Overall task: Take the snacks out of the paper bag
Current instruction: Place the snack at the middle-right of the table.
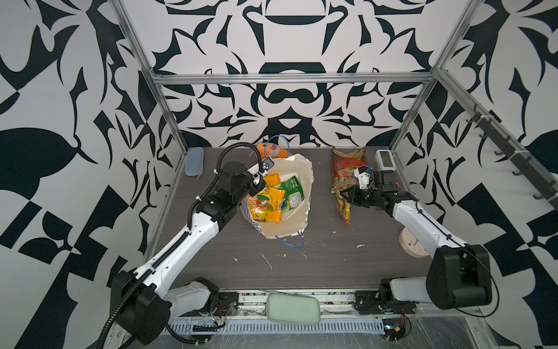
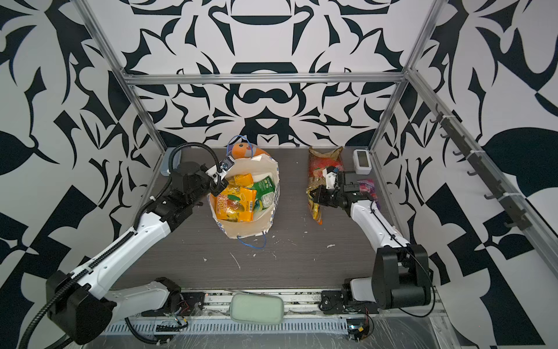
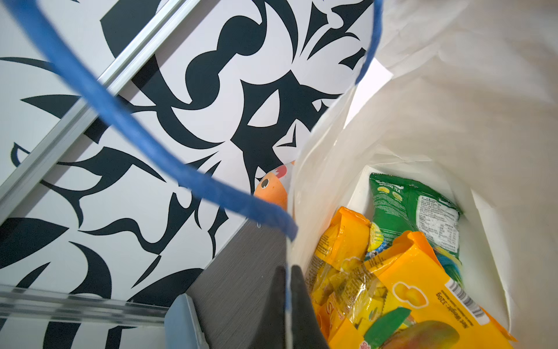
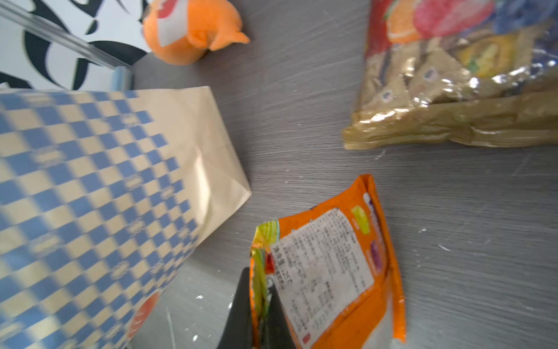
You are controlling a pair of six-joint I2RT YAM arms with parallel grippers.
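Left arm (image 1: 199, 223) comes in from the bag's left. The left jaws are clamped on the rim of the paper bag (image 1: 307, 193) (image 2: 273, 208). The left wrist view shows the paper edge sandwiched between the dark pads (image 3: 273, 305).

The bag stands upright mid-bench (image 1: 302, 266) with its mouth open. One blue cord handle (image 1: 280, 142) is up at the far rim and the other handle (image 1: 291, 244) lies on the bench at the near side.

In the bag I see a big yellow-orange packet (image 1: 265, 207) (image 3: 422, 290), a second yellow-orange packet (image 3: 344, 238) and a green packet (image 1: 293, 190) (image 3: 407, 205).

Right arm (image 1: 422, 223): the right jaws are pinched on the top edge of an orange packet (image 4: 332, 266) (image 1: 346, 211). That packet is out of the bag, to the bag's right. I can't tell if its low end touches the bench.

The large gold-red bag (image 1: 347, 164) (image 4: 453, 90) lies flat on the bench just behind the orange packet. A purple packet (image 2: 367, 185) sits beside the right wrist, mostly hidden.

An orange plush toy (image 1: 271, 151) (image 4: 190, 33) sits behind the paper bag at the back wall. A pale green pouch (image 1: 293, 308) is on the front rail.
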